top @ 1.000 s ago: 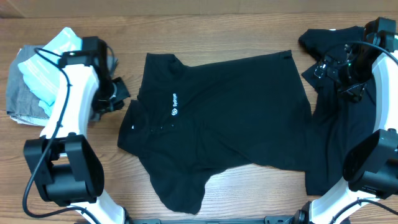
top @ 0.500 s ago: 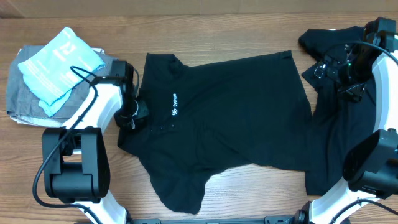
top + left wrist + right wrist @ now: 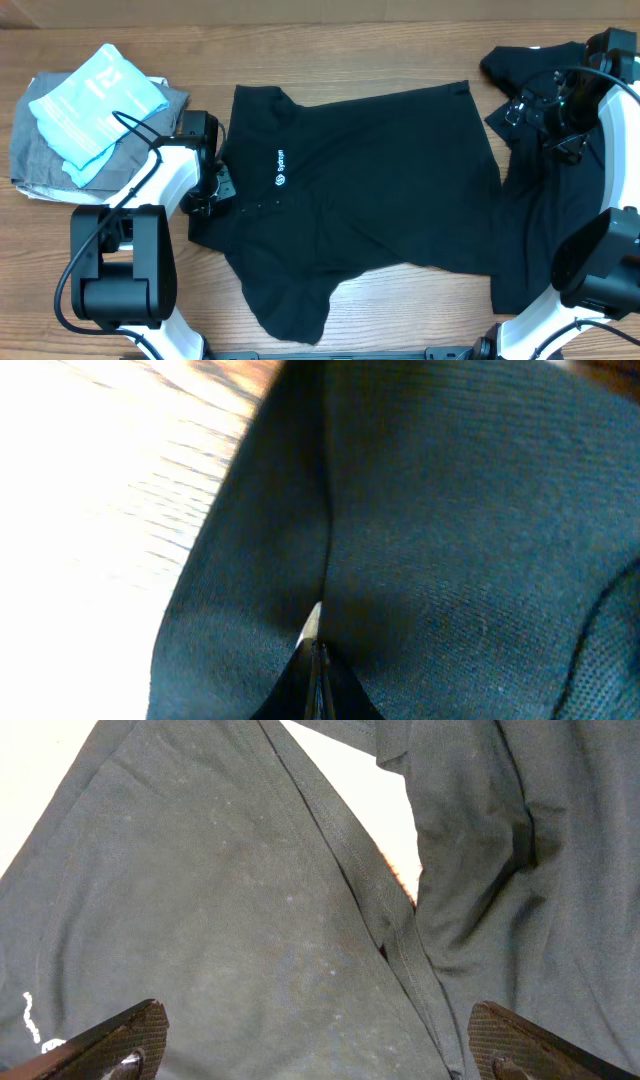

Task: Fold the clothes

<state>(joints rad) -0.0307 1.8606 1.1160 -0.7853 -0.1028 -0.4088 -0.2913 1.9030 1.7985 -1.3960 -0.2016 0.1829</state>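
A black polo shirt (image 3: 380, 190) lies spread across the middle of the table, its small white chest logo (image 3: 280, 170) facing up. My left gripper (image 3: 212, 190) is shut, with its tip down on the shirt's left edge by the collar. In the left wrist view the closed fingertips (image 3: 318, 660) meet a crease in the black fabric (image 3: 450, 540), and nothing shows between them. A second black garment (image 3: 540, 230) lies crumpled at the right. My right gripper (image 3: 545, 125) hovers open over it, and its two pads (image 3: 110, 1040) stand wide apart above the cloth (image 3: 250, 920).
A grey folded garment (image 3: 40, 160) sits at the far left with a light blue packet (image 3: 95, 110) on top. Bare wooden table (image 3: 420, 310) shows along the front and back edges. Both arm bases stand at the front corners.
My left arm swung right from beside the grey stack to the polo's left edge, uncovering the blue packet. The right arm has not moved.
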